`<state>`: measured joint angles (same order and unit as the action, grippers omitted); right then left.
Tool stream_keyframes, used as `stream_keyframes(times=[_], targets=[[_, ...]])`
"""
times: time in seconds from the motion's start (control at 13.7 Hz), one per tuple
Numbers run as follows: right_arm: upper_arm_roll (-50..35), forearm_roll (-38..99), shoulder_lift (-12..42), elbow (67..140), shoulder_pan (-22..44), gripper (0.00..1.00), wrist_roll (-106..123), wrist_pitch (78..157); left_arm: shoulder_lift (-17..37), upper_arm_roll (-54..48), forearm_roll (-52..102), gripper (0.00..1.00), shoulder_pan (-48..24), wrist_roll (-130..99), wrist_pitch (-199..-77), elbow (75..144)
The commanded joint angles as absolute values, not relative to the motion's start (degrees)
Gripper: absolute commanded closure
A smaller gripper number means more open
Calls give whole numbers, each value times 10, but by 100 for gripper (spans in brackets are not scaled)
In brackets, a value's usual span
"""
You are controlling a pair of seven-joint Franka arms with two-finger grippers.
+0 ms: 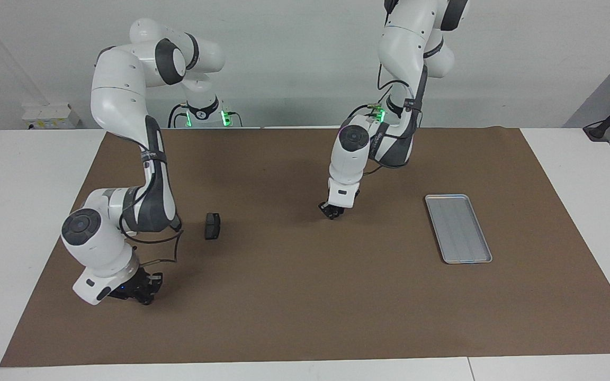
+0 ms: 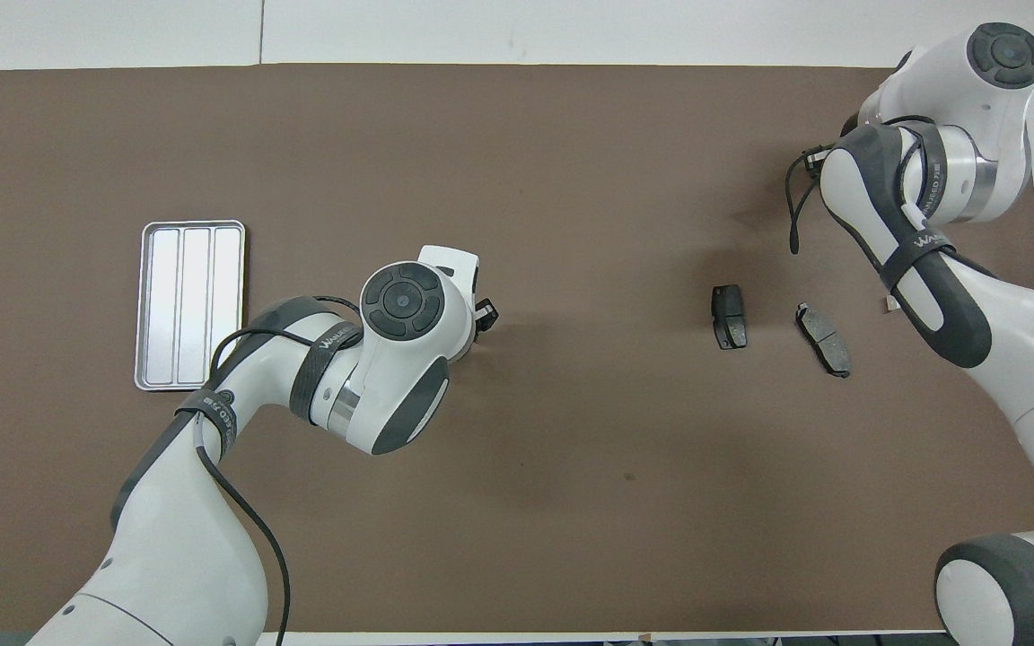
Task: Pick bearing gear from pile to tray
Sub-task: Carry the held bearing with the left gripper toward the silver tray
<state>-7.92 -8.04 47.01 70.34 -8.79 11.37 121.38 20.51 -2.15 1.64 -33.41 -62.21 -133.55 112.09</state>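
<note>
The pile is a thin scatter toward the right arm's end of the mat: two dark grey brake pads [image 2: 729, 317] [image 2: 823, 339], only one brake pad [image 1: 212, 226] showing in the facing view. My right gripper [image 1: 144, 296] is down at the mat, farther out than the pads, shut on a small black bearing gear that its fingers mostly hide. My left gripper [image 1: 333, 211] is low over the middle of the mat, its fingertips drawn together on another small black round piece. The silver tray [image 1: 458, 228] [image 2: 191, 305] lies bare toward the left arm's end.
Brown mat [image 1: 305, 296] covers the table, with white table edge around it. A tiny tan scrap [image 2: 887, 305] lies beside the right forearm. In the overhead view each arm covers most of its own gripper.
</note>
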Motion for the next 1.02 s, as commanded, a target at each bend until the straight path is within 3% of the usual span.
stream_keyframes(times=[0.0, 0.15, 0.44, 0.73, 0.95], targets=[[-84, -86, 476, 685, -90, 100, 116, 1193, 198, -14, 12, 86, -337, -623, -1327, 1128], [-83, -91, 462, 683, -85, 100, 115, 1160, 186, -11, 0, 87, -324, -614, -1285, 1107], [-83, -97, 404, 682, -69, 100, 108, 1073, 92, -12, 0, 86, -233, -444, -1189, 1136], [-89, -96, 332, 682, -19, 100, -12, 962, 81, -12, 0, 87, -107, -197, -1161, 1137], [-90, -61, 290, 682, 53, 100, -197, 901, 81, -13, 1, 87, -38, -69, -1182, 1144]])
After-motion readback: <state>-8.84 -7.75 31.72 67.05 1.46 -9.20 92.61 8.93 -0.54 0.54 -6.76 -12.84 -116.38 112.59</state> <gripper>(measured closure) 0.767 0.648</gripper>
